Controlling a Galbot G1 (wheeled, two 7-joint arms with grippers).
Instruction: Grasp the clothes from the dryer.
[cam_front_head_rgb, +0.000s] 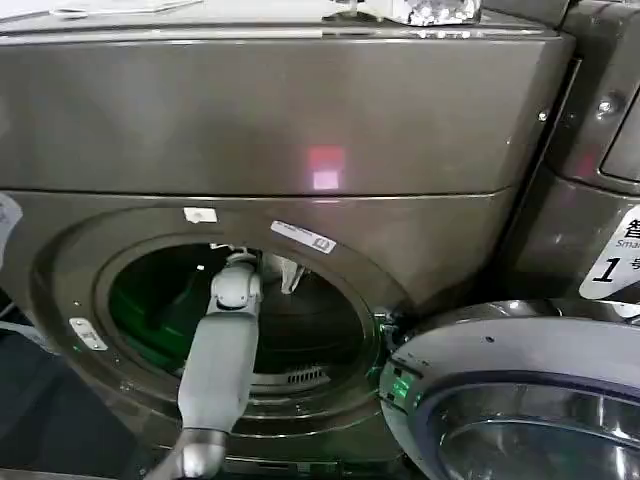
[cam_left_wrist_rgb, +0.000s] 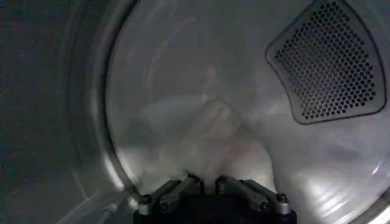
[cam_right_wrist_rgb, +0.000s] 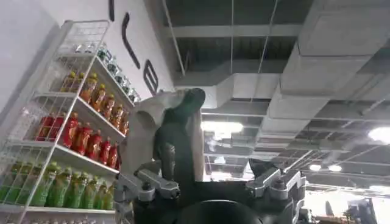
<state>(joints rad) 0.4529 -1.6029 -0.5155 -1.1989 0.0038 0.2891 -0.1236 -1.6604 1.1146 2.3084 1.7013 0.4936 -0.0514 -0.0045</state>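
Your left gripper sits deep inside the dryer drum, fingers pinched shut on the pale cloth lying on the drum floor. Your right gripper is parked aloft, jaws spread, out of the way.

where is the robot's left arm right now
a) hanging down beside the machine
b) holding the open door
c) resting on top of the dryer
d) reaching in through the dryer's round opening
d: in the head view the left arm runs up into the dryer through its round opening, and the left gripper is inside the drum by a pale cloth.
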